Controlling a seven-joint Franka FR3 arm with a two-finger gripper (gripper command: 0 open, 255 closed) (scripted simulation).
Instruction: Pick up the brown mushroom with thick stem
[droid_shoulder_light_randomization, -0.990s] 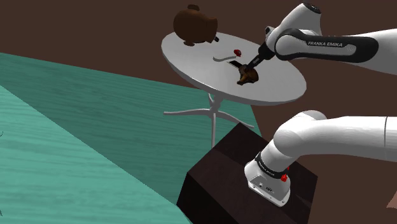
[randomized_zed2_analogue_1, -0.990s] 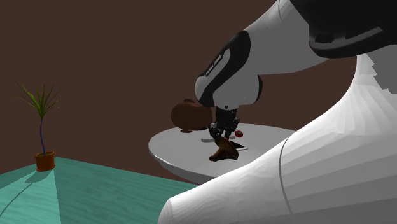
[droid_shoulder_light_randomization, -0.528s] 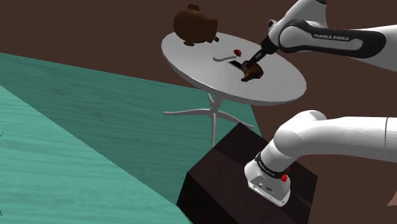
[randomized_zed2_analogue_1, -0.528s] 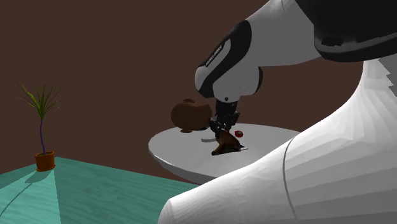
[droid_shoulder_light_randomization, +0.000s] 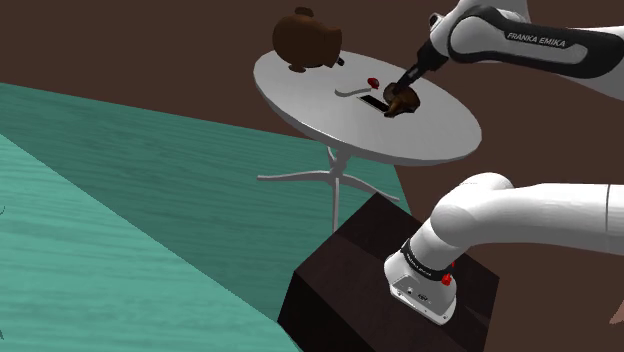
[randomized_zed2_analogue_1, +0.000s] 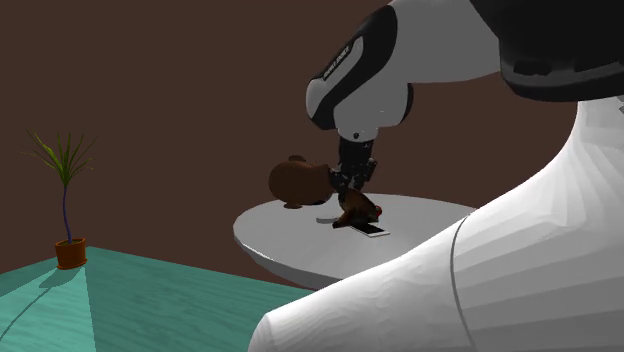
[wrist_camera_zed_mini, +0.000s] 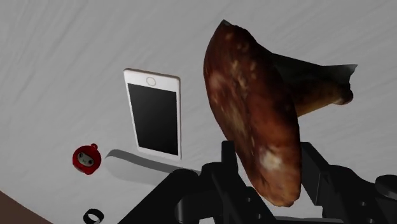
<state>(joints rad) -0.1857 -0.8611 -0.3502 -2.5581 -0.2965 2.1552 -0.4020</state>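
Note:
The brown mushroom (droid_shoulder_light_randomization: 403, 100) hangs above the round white table (droid_shoulder_light_randomization: 310, 112), lifted off its top. My gripper (droid_shoulder_light_randomization: 404, 92) is shut on the mushroom's cap. In the wrist view the big brown cap (wrist_camera_zed_mini: 254, 121) stands edge-on between the black fingers (wrist_camera_zed_mini: 326, 175), and the thick stem (wrist_camera_zed_mini: 318, 95) sticks out to one side. In the second exterior view the mushroom (randomized_zed2_analogue_1: 357, 209) hangs from the gripper (randomized_zed2_analogue_1: 352, 197) over the white phone (randomized_zed2_analogue_1: 368, 229).
A white phone (wrist_camera_zed_mini: 153, 112) with a black screen lies on the table below the mushroom, a small red object (wrist_camera_zed_mini: 86, 158) beside it. A brown teapot (droid_shoulder_light_randomization: 305, 38) stands at the table's far edge. A potted plant (randomized_zed2_analogue_1: 66, 200) stands on the teal floor.
The gripper has risen with the mushroom, which has come up off the table and now hangs above the phone.

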